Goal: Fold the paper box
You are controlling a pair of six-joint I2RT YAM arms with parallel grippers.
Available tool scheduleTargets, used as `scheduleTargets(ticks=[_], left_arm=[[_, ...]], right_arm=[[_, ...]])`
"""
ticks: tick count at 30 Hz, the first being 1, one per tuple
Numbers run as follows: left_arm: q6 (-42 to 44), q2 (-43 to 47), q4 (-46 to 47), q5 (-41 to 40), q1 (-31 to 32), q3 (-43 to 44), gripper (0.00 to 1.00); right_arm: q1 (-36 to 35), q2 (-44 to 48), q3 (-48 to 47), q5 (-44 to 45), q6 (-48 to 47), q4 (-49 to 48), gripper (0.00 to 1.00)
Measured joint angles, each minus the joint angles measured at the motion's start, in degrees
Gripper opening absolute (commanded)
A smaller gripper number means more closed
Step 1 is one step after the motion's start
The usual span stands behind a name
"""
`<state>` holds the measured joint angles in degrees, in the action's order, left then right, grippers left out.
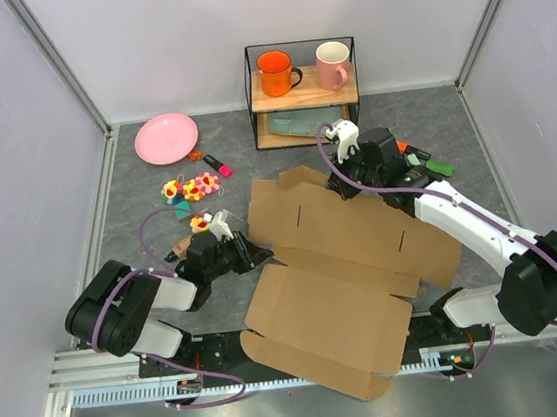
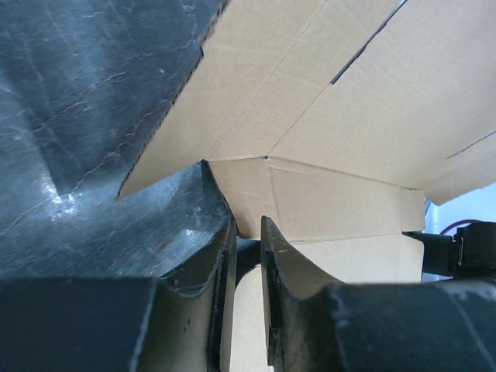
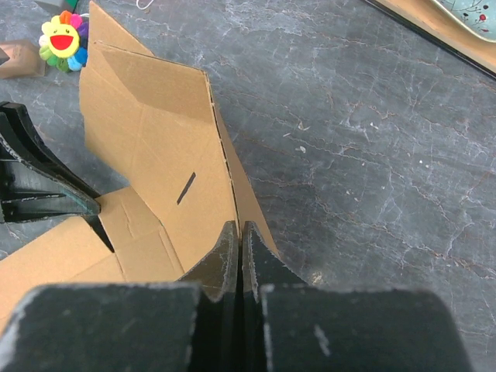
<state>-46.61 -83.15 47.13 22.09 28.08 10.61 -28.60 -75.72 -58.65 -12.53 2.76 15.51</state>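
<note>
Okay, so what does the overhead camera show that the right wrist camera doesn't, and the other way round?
Only the overhead view shows the orange mug, the pink mug and the pink plate. Only the right wrist view shows the right gripper close up, its fingertips shut at the edge of a raised flap. Both show the paper box lying unfolded on the grey table.

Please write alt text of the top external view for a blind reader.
An unfolded brown corrugated cardboard box lies on a grey table, with the left gripper at its left edge and the right gripper at its far edge. Behind stand a black wire shelf with an orange mug and a pink mug, and a round pink plate.
</note>
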Motion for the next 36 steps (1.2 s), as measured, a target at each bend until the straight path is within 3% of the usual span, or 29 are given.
scheduleTargets(ticks=[5, 13, 22, 30, 36], left_arm=[[-1.6, -3.0, 3.5, 1.9, 0.0, 0.0, 0.02], [-2.0, -4.0, 4.4, 3.5, 0.0, -0.1, 0.02], [8.5, 14.8, -15.4, -6.0, 6.8, 0.3, 0.02], [14.1, 29.7, -20.9, -14.7, 10.3, -0.3, 0.02], [15.9, 30.6, -21.7, -18.9, 11.0, -0.7, 0.02]], right_arm=[[0.0, 0.1, 0.0, 0.1, 0.0, 0.0, 0.00], [0.0, 1.1, 0.1, 0.4, 0.2, 0.3, 0.00], [0.0, 1.8, 0.1, 3.5, 1.9, 1.7, 0.00], [1.1, 1.8, 0.1, 3.3, 7.0, 0.6, 0.00], [1.7, 1.8, 0.1, 2.2, 9.6, 0.4, 0.00]])
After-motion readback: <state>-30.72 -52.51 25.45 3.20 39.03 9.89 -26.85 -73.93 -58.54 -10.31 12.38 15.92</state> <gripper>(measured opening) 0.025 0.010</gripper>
